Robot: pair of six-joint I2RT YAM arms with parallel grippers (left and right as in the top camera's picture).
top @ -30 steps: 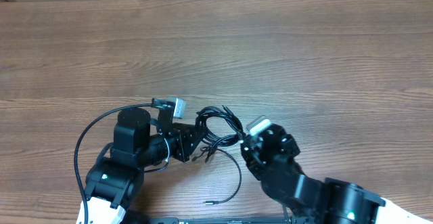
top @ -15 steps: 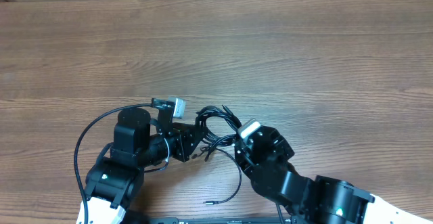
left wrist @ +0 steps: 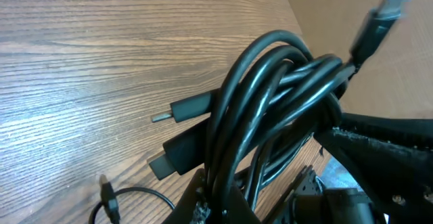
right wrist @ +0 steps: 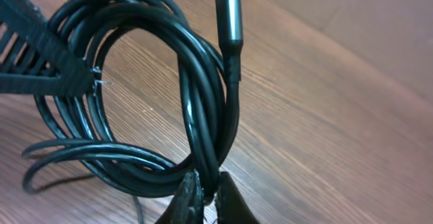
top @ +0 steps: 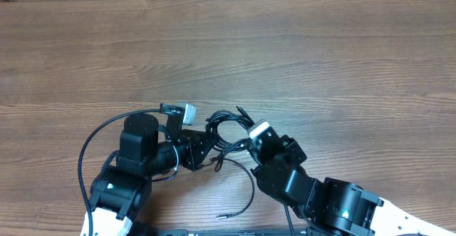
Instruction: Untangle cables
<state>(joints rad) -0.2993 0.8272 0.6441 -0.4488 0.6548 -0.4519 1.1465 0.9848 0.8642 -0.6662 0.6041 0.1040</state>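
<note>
Cables: the cables (top: pixel 225 131) are gathered in one tight coil just to the right of the left gripper (top: pixel 202 152); in the left wrist view the cables (left wrist: pixel 270 109) lie in several loops wound through each other.
Progress: I judge the task is at an early stage. No cord is separated yet. Only a loose cord (top: pixel 246 190) trails out of the coil, below and to the right of the left gripper. All the loops remain to be pulled apart.
Material: smooth, glossy black sheathing, round in section, flexible but keeping its curl.
Plugs: a round plug (right wrist: pixel 228 9) with a dull metal sleeve; flat plugs (left wrist: pixel 184 109) with short metal tips.
Left gripper: the jaws are pressed together on strands at the bottom of the coil.
Right gripper: the right gripper (top: pixel 247 146) is on the far side of the coil from the left gripper; its jaws (right wrist: pixel 206 194) are shut against the strands.
Table: the table (top: pixel 299 58) is brown wood with fine straight grain, matte.
</note>
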